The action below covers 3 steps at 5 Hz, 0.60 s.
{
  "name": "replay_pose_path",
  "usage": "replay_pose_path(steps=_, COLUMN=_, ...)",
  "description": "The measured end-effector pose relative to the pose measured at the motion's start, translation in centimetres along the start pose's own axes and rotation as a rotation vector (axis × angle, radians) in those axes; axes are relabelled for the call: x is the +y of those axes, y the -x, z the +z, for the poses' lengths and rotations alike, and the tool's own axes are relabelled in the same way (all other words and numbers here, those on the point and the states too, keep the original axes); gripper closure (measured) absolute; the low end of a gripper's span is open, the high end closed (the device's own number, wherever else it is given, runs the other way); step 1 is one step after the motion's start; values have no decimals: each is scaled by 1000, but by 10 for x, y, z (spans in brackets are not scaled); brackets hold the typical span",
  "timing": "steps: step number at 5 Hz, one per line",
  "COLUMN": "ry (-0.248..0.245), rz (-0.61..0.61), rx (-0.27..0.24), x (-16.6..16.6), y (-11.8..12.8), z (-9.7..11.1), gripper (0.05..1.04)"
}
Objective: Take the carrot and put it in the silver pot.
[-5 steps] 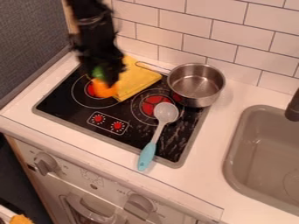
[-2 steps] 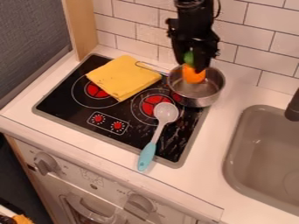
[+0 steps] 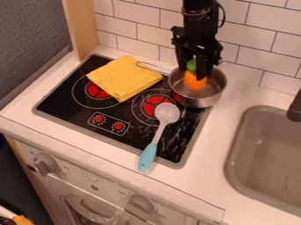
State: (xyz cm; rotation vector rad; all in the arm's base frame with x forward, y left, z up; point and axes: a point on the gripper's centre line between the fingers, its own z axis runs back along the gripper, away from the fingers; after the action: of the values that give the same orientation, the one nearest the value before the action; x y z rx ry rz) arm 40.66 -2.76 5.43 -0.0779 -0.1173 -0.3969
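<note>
I can't read any text, label, brand, number or sign from here. On the front panel point(image 3: 70, 170) of the toy stove I make out small printed marks point(image 3: 92, 177) between the two knobs, but they are too faint and small for me to tell what they say.
</note>
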Motion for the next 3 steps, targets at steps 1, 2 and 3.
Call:
replay_pose_path(steps=1, ry=18, rz=-10, rx=46, x=-1, y=6, z=-16, gripper=399)
replay_pose_path(steps=2, ry=22, rz=-18, rx=53, x=-3, y=6, z=-16, gripper=124)
replay_pose_path(steps=3, ry=7, rz=-33, rx=72, x=-14, y=5, z=-15, gripper=75)
